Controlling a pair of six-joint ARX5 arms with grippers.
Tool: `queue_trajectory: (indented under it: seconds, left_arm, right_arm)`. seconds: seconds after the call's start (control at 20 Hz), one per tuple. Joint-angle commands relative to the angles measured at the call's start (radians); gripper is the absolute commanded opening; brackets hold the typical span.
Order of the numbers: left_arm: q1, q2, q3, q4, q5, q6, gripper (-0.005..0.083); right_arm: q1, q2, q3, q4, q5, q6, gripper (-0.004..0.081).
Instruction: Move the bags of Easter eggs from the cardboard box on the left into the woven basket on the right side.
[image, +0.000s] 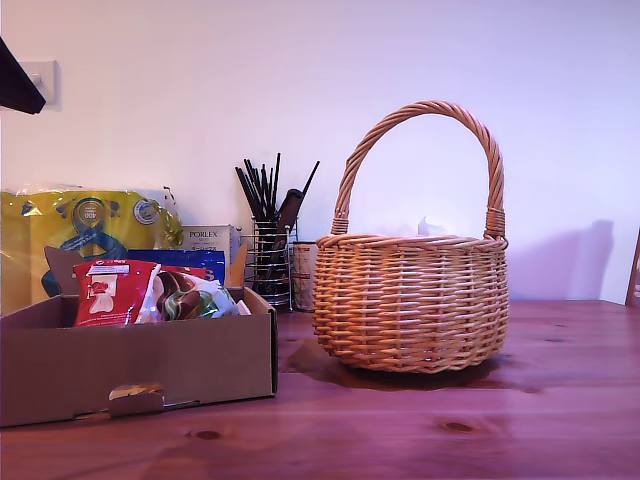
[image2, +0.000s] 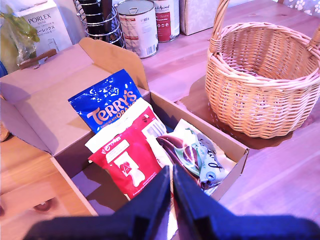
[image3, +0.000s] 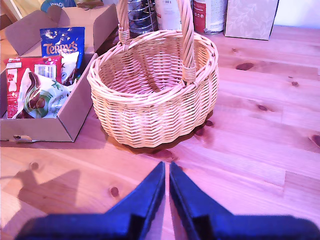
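While both grippers' jaws sit closed on nothing, three bags (image2: 131, 145) fill the cardboard box (image: 150, 365); the woven basket (image3: 155, 95) holds none.

wooden table (image: 450, 440) | on it: cardboard box (image: 140, 365), woven basket (image: 412, 300), wire holder (image: 268, 262), probably tins (image2: 136, 25)

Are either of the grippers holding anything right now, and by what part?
Nothing is held. My first gripper and my second gripper are both shut with nothing between the fingers.

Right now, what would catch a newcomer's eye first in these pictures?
The tall-handled woven basket, empty, dominates the exterior view's right. On that view's left, the open cardboard box holds three bright bags of Easter eggs: blue Terry's, red-and-white, and white-and-green.
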Motion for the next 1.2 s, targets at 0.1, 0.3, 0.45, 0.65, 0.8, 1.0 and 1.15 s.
queue_trajectory:
  seconds: [0.1, 0.3, 0.45, 0.65, 0.8, 1.0, 1.15]
  left_arm:
    - [-0.001, 0.002, -0.011, 0.007, 0.008, -0.007, -0.0022]
    - [-0.001, 0.003, -0.011, 0.007, 0.008, -0.007, -0.0022]
    - [-0.001, 0.002, -0.010, 0.011, 0.009, -0.003, -0.0022]
    - [-0.001, 0.019, 0.034, -0.032, 0.080, 0.067, -0.0022]
    - [0.008, 0.060, 0.128, -0.163, 0.124, 0.155, -0.0022]
    - [0.025, 0.118, 0.212, -0.278, 0.146, 0.332, -0.0022]
    - [0.056, 0.152, 0.215, -0.306, 0.167, 0.408, -0.0022]
  right_arm:
    - [0.000, -0.004, 0.015, 0.005, -0.006, 0.002, -0.0012]
    - [0.000, -0.004, 0.015, 0.005, -0.007, 0.002, -0.0012]
    - [0.000, -0.002, 0.015, 0.035, -0.009, 0.002, -0.0012]
    - [0.000, 0.040, 0.022, 0.113, -0.136, 0.002, -0.0013]
    - [0.015, 0.115, 0.042, 0.110, -0.201, -0.003, -0.0012]
    - [0.064, 0.188, 0.055, 0.161, -0.251, 0.019, -0.0012]
    - [0.068, 0.199, 0.057, 0.222, -0.270, 0.060, -0.0012]
